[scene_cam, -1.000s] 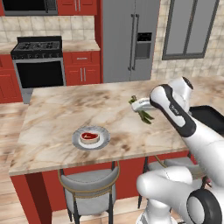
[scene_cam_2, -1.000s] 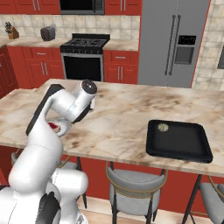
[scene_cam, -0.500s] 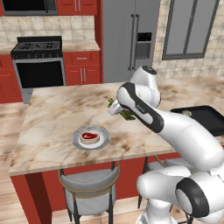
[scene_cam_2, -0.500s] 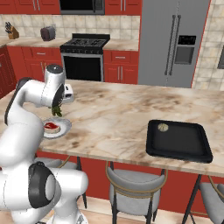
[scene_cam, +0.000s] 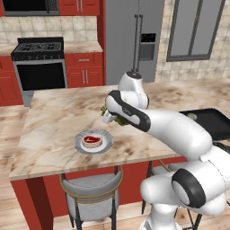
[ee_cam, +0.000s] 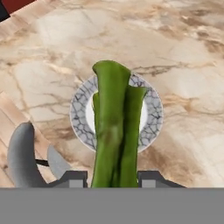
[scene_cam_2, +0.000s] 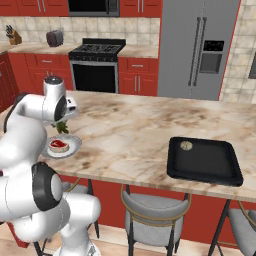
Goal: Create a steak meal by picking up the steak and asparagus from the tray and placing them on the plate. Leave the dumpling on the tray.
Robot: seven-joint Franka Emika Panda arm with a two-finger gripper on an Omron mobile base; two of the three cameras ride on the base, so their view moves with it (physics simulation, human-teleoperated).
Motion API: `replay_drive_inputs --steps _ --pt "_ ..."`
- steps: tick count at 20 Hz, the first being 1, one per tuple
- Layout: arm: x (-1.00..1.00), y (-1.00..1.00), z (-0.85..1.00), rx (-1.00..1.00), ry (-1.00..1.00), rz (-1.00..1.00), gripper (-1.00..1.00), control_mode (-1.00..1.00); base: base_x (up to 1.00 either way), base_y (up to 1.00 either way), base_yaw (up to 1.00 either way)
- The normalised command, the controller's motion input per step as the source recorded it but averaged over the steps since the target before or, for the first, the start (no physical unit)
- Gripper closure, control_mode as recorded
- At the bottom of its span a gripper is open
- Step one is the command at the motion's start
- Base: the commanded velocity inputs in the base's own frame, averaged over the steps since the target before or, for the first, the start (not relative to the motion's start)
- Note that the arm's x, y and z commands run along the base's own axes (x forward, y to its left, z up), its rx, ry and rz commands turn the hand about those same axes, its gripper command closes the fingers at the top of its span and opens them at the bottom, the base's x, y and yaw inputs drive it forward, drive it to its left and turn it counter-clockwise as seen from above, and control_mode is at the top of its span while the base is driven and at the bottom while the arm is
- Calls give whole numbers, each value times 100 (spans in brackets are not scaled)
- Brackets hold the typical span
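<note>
Asparagus [ee_cam: 114, 131] is being held clamped in the gripper [ee_cam: 113, 177] above the plate [ee_cam: 151, 114], lined up for lowering beside the steak [scene_cam: 91, 140]

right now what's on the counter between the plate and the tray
Nothing: in the right base view the marble counter between the plate and the tray is bare. The dumpling sits inside the tray, and the steak on the plate.
</note>
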Motion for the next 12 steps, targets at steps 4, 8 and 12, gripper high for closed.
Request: replay_drive_inputs --steps 4,8,12 --pt "32 0 -44 0 0 12 100 -100 0 0 0" --pt "23 8 -42 0 0 10 100 -100 0 0 0" --pt "9 23 -46 -3 0 8 100 -100 0 0 0"
